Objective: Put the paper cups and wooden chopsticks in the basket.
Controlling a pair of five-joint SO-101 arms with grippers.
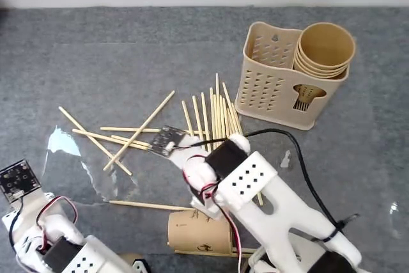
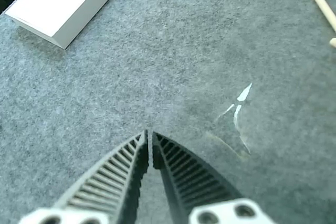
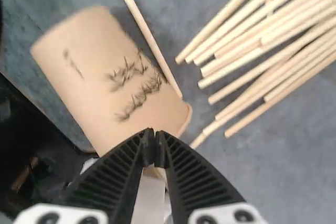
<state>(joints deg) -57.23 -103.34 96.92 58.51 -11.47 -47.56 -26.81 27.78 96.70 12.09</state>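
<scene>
Right now, I have the right tool (image 3: 153, 139) pinched shut and empty by the lying cup (image 1: 192, 231) at lower centre, probably lining up a grab, with chopsticks (image 1: 214, 114) mid-frame, basket (image 1: 271, 91) upper right, and left tool (image 2: 150, 139) closed too.

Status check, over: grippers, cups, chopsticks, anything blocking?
Left gripper shut, empty. Right gripper shut, empty, by the tipped cup. Stacked cups already in basket; chopsticks loose outside it. Nothing blocking the basket.
</scene>
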